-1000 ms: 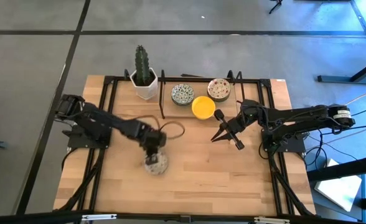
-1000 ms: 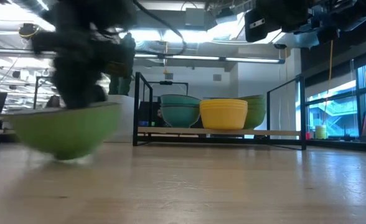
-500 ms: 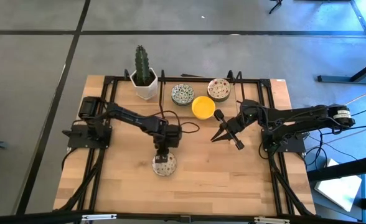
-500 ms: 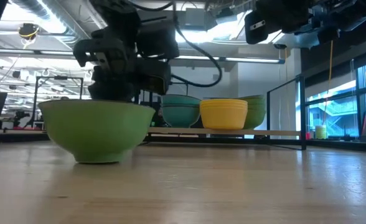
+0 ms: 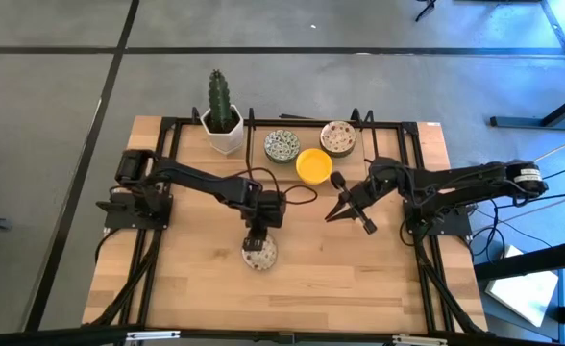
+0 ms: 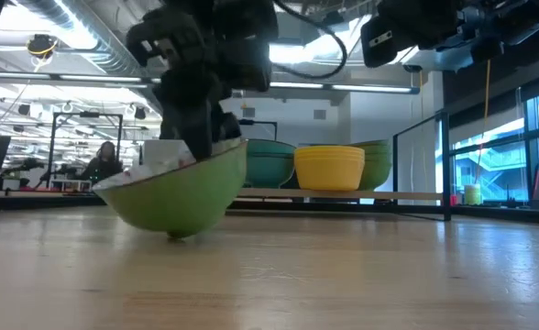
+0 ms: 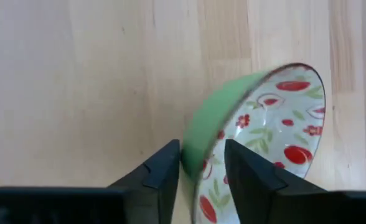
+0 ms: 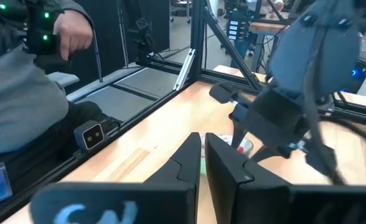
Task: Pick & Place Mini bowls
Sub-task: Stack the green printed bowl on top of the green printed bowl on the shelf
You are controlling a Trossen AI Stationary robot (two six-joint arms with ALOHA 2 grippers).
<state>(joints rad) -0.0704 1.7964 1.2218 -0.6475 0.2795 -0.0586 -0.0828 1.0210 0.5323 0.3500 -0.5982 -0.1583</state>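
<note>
The left gripper (image 5: 259,235), jaws loosely astride its rim, is releasing the tilted speckled bowl (image 5: 259,253) onto the table (image 5: 340,279). Next it likely needs to lift clear. The right gripper (image 5: 345,209) waits shut and empty.

My left gripper (image 7: 200,171) straddles the rim of a small round bowl (image 7: 258,124), green outside, white inside with red flowers and green leaves. It sits tilted on the pale wooden tabletop (image 7: 77,87), one finger (image 7: 160,171) outside, the other inside.

The left gripper (image 5: 259,238) slid a bit toward the right of the high view. Its fingers (image 7: 164,177) have spread around the rim, and the green-sided speckled bowl (image 6: 173,192) now sits tilted instead of flat.
</note>
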